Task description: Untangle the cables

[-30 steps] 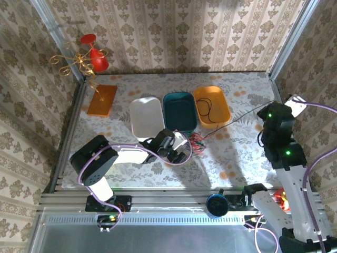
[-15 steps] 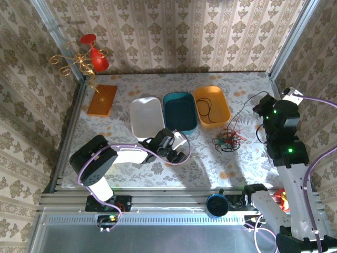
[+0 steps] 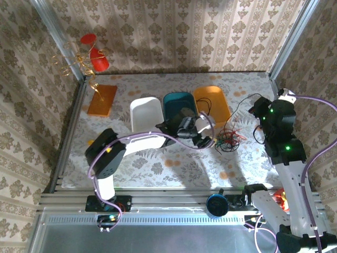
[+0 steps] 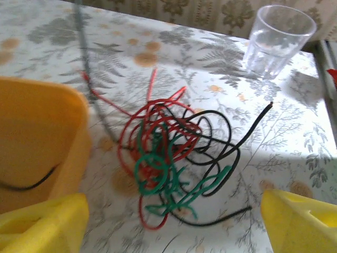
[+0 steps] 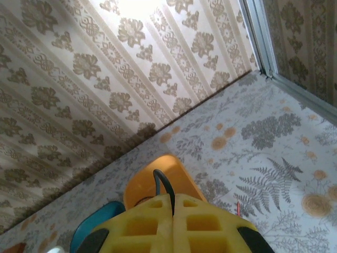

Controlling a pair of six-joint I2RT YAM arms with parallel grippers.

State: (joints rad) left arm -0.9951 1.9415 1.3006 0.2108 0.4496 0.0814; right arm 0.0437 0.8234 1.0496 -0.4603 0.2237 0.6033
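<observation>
Your left gripper (image 4: 171,219) hovers, jaws apart, over the cables (image 4: 168,163) tangled mid-frame on the table (image 4: 295,132), likely to pin them. Your right gripper (image 5: 172,206) has its jaws clamped on a black cable (image 5: 161,182), probably to pull it free.

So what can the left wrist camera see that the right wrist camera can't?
Left wrist camera's own: the tangled bundle of thin red, green and black cables, a clear drinking cup behind it, and the open left gripper. Right wrist camera's own: the right gripper shut on a thin black cable, plus a corner of the teal plastic tray. Shared: the orange plastic tray, the flowery tablecloth and the patterned wall.
</observation>
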